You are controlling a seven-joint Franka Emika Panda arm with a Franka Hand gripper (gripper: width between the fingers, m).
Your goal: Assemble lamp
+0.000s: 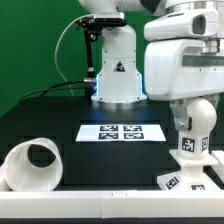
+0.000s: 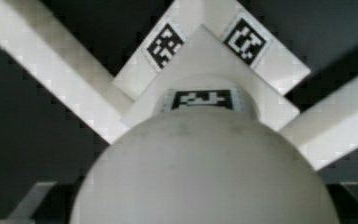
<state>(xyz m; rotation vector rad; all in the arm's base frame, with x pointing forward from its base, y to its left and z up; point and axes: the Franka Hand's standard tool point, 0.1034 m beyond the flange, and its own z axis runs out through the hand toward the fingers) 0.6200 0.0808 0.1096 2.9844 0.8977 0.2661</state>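
The white round-headed bulb (image 1: 194, 122) stands upright at the exterior view's right, over the flat base (image 1: 178, 181) with its square tags. My gripper (image 1: 193, 112) comes down over the bulb's head from above. In the wrist view the bulb (image 2: 197, 150) fills the space between my two dark fingers (image 2: 39, 203), which press against its sides; my gripper (image 2: 195, 206) is shut on it. Beyond the bulb lie the tagged base and plain white bars of the frame (image 2: 208, 40). The hollow tapered shade (image 1: 31, 163) lies on its side at the exterior view's left, its mouth facing the camera.
The marker board (image 1: 121, 131) lies flat on the black table between the shade and the bulb. The arm's white pedestal (image 1: 116, 75) stands behind it, with a green wall at the back.
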